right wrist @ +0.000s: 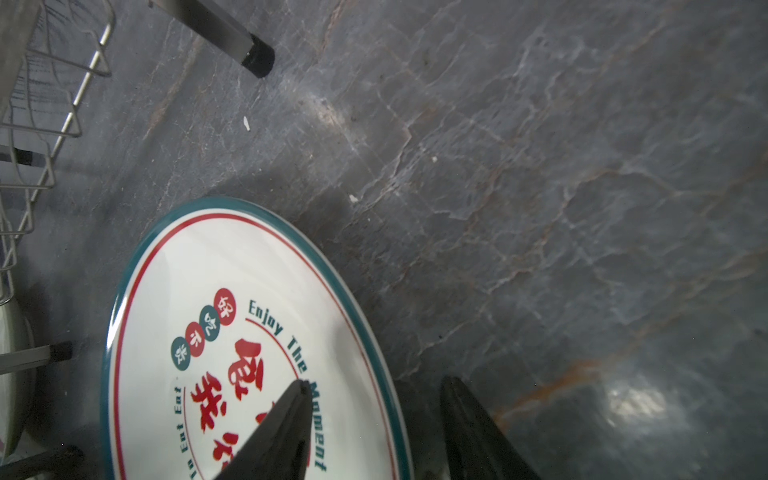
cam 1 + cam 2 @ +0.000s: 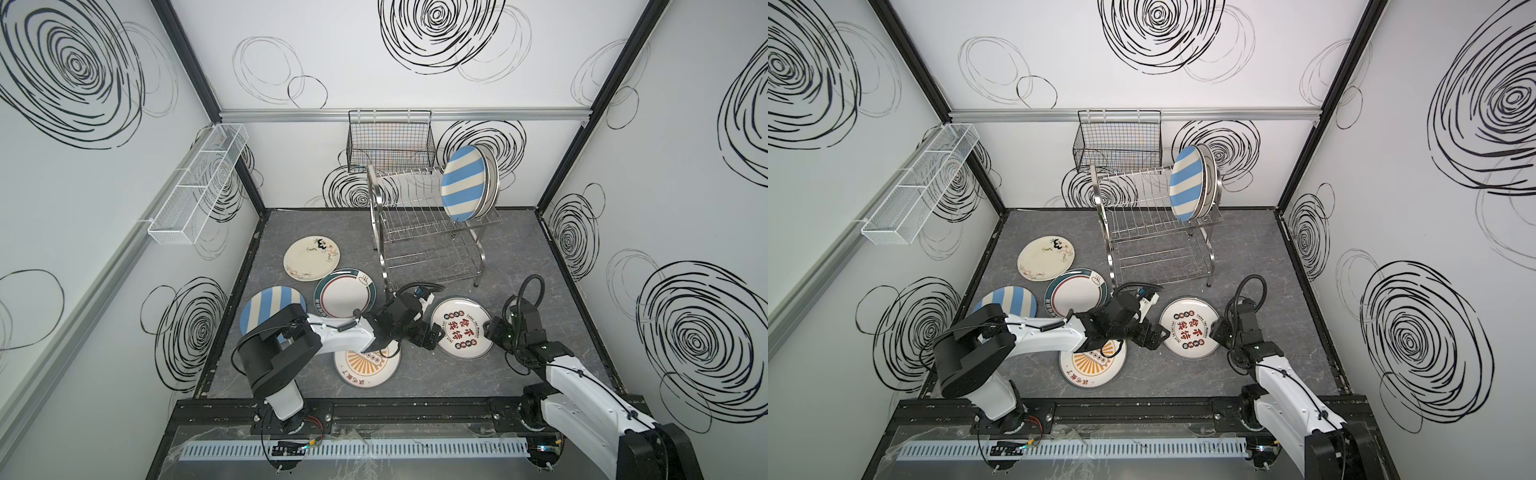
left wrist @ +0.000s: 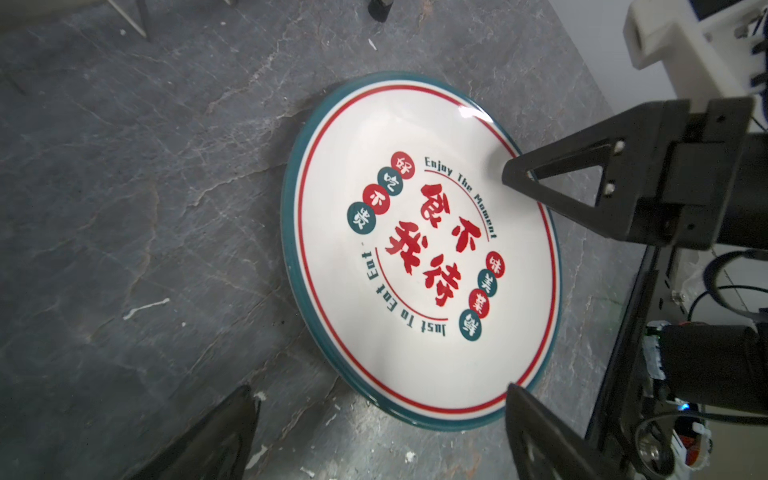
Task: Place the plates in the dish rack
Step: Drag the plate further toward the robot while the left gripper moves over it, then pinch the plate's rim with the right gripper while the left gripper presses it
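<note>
A white plate with red characters and a teal rim (image 2: pixel 461 326) (image 2: pixel 1190 328) lies flat on the grey table in front of the dish rack (image 2: pixel 415 216). My left gripper (image 2: pixel 432 338) (image 3: pixel 382 399) is open, low at the plate's left rim, touching nothing. My right gripper (image 2: pixel 496 332) (image 1: pixel 374 386) is open astride the right rim, one finger over the plate face and the other outside it. Several more plates lie to the left: cream floral (image 2: pixel 311 258), teal-rimmed (image 2: pixel 345 293), blue-striped (image 2: pixel 266 307), orange sunburst (image 2: pixel 365 368). A blue-striped plate (image 2: pixel 463 183) stands in the rack's upper tier, others behind it.
A black wire basket (image 2: pixel 390 141) hangs on the back wall above the rack. A long white mesh tray (image 2: pixel 199 183) hangs on the left wall. One rack leg (image 1: pixel 257 58) stands close behind the character plate.
</note>
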Robot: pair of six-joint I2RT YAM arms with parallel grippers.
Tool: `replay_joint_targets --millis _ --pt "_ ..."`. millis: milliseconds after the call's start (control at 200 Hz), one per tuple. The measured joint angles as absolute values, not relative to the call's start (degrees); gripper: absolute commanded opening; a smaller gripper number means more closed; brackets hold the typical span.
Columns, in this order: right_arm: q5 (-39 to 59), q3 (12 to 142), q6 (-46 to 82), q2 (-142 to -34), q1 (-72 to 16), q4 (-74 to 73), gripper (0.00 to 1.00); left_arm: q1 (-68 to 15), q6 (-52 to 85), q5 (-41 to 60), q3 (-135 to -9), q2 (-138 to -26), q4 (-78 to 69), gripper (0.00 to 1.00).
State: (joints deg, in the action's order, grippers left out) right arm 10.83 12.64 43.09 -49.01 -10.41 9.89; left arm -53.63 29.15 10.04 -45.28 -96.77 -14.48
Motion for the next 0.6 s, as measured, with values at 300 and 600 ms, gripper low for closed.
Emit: replay_joint_targets --millis 300,600 --pt "14.1 12.5 42.4 -50.7 -10.0 7.5 0.51 -54.0 28.9 10.5 -49.3 -101.8 -14.9 0.96" --pt "18.3 10.3 42.0 -48.9 -8.1 5.5 0.39 -54.0 27.5 12.8 -51.7 -105.4 -15.4 0.96"
